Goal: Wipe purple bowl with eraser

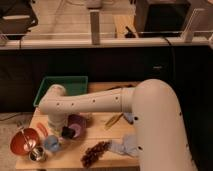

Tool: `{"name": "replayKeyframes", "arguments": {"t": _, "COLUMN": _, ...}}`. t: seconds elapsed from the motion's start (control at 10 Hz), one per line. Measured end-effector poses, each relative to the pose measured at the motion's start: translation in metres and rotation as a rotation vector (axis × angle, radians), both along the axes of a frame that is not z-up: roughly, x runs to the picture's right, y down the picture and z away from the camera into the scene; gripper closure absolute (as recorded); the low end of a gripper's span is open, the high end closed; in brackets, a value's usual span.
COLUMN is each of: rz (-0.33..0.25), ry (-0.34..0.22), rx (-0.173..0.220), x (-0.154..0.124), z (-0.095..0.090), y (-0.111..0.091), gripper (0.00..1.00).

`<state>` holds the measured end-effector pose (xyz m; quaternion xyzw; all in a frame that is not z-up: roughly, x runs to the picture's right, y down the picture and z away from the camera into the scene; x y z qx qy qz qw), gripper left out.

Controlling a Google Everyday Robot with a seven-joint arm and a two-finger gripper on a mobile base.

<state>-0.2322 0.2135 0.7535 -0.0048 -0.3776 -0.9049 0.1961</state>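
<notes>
The purple bowl (78, 123) sits on the wooden table (70, 161), left of centre, partly hidden by my white arm (100, 102). The arm reaches in from the right and bends down at the bowl's left side. My gripper (67, 131) is the dark end of the arm, low at the bowl's front-left rim. A dark block there may be the eraser, but I cannot tell it apart from the gripper.
A green tray (62, 84) stands at the back left. A red bowl (21, 141), a metal cup (36, 155) and a small blue cup (51, 144) are at the front left. Dark grapes (95, 152), a blue cloth (125, 145) and a yellow item (114, 120) lie to the right.
</notes>
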Motion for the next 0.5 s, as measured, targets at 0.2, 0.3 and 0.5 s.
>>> {"name": "replayKeyframes", "arguments": {"t": 0.2, "rz": 0.019, "ry": 0.029, "rx": -0.012, "x": 0.024, "z": 0.006, "y": 0.003, "gripper": 1.00}}
{"name": "replayKeyframes", "arguments": {"t": 0.3, "rz": 0.039, "ry": 0.052, "rx": -0.020, "x": 0.041, "z": 0.011, "y": 0.005, "gripper": 1.00}}
{"name": "replayKeyframes", "arguments": {"t": 0.5, "rz": 0.097, "ry": 0.103, "rx": -0.025, "x": 0.070, "z": 0.022, "y": -0.001, "gripper": 1.00}}
